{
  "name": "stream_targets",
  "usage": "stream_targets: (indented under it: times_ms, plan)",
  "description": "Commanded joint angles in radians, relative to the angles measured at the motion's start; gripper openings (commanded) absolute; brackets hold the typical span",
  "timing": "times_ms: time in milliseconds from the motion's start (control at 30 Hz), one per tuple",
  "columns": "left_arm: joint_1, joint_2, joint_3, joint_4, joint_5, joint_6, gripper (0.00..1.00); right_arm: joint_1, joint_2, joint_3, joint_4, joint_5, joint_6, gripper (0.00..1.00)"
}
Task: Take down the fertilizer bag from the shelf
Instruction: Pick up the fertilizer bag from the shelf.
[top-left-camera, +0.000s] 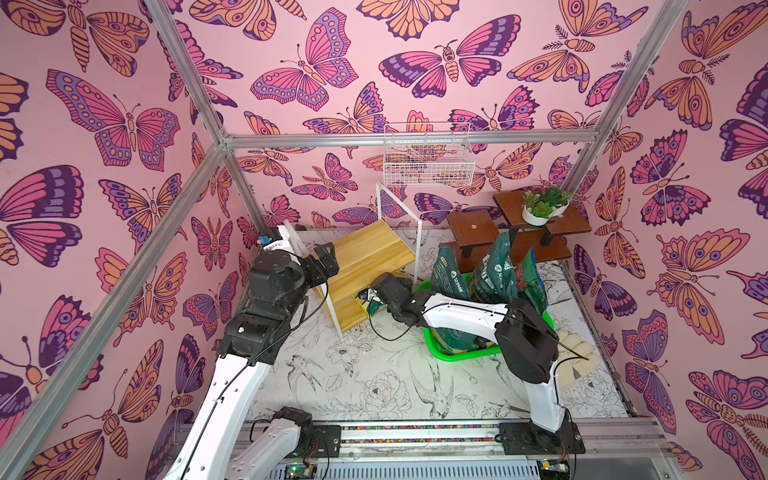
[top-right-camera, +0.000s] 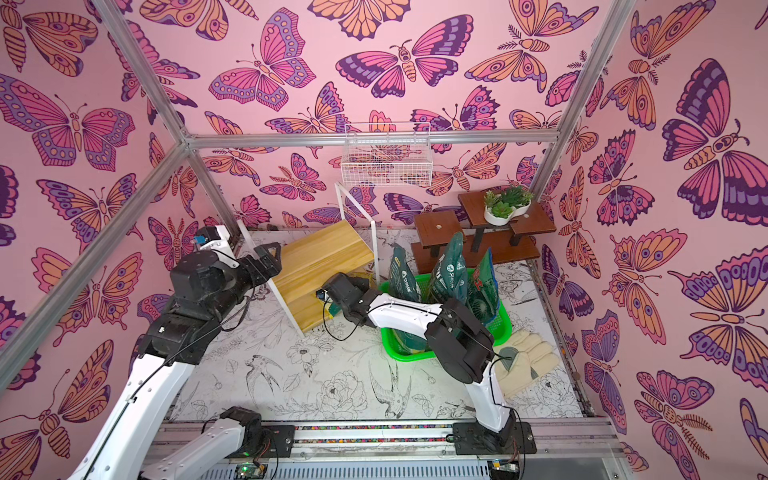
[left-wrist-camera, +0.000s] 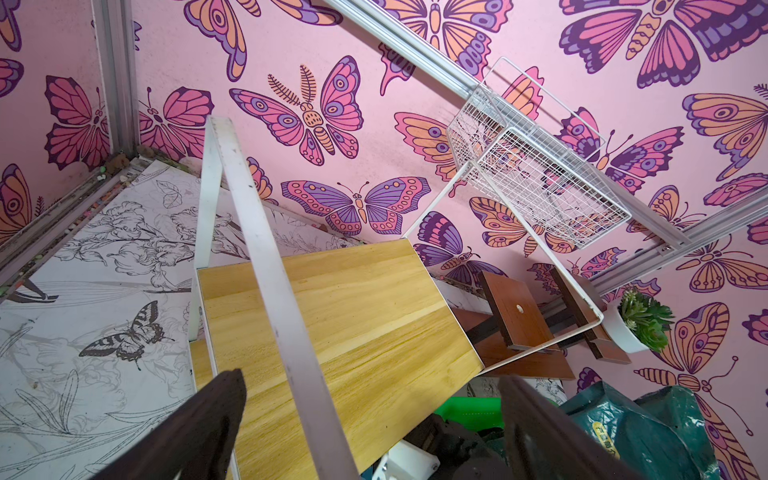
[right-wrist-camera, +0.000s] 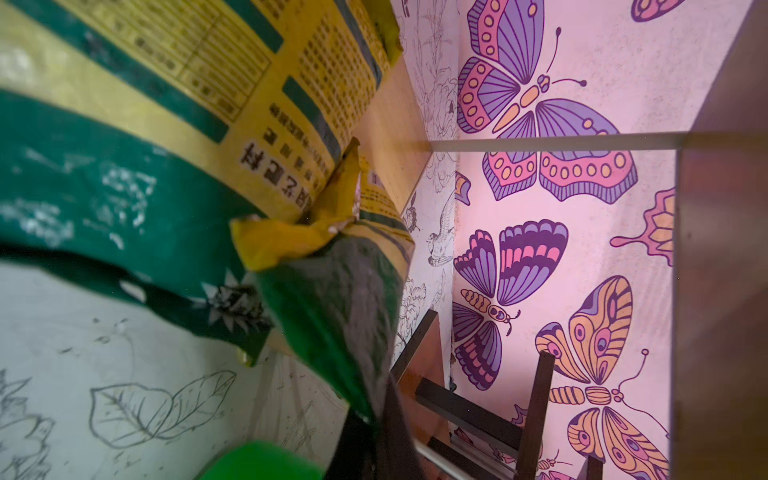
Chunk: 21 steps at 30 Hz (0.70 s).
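Between pink butterfly-papered walls (top-left-camera: 374, 62), on a table (top-left-camera: 374, 374) covered with inked flowers and birds, the right claw (right-wrist-camera: 370, 399) is clamped on a corner of the green-and-yellow bag (right-wrist-camera: 166, 145), which lies on the lower board of the shelf (top-left-camera: 365, 253). The left claw (left-wrist-camera: 370, 378) stands spread, one finger on either side of the shelf's white top bar. A green tub (top-left-camera: 449, 353) sits just beside the shelf, and a brown stand (top-left-camera: 473, 228) sits by the back wall.
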Motion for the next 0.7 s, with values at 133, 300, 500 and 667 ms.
stream_targets:
  times_ms: [133, 300, 500, 667]
  plan:
    - [0.007, -0.013, 0.018, 0.004, -0.006, 0.02, 1.0, 0.062, -0.092, -0.02, 0.047, 0.065, 0.036, 0.0]
    - [0.007, -0.025, 0.011, 0.004, -0.008, 0.022, 1.0, 0.069, -0.108, -0.003, 0.046, 0.106, 0.024, 0.0]
    - [0.007, -0.035, 0.007, 0.004, -0.011, 0.026, 1.0, 0.078, -0.158, 0.0, 0.038, 0.142, 0.019, 0.0]
    - [0.007, -0.033, 0.006, 0.011, -0.011, 0.028, 1.0, 0.13, -0.218, 0.001, 0.048, 0.163, -0.016, 0.0]
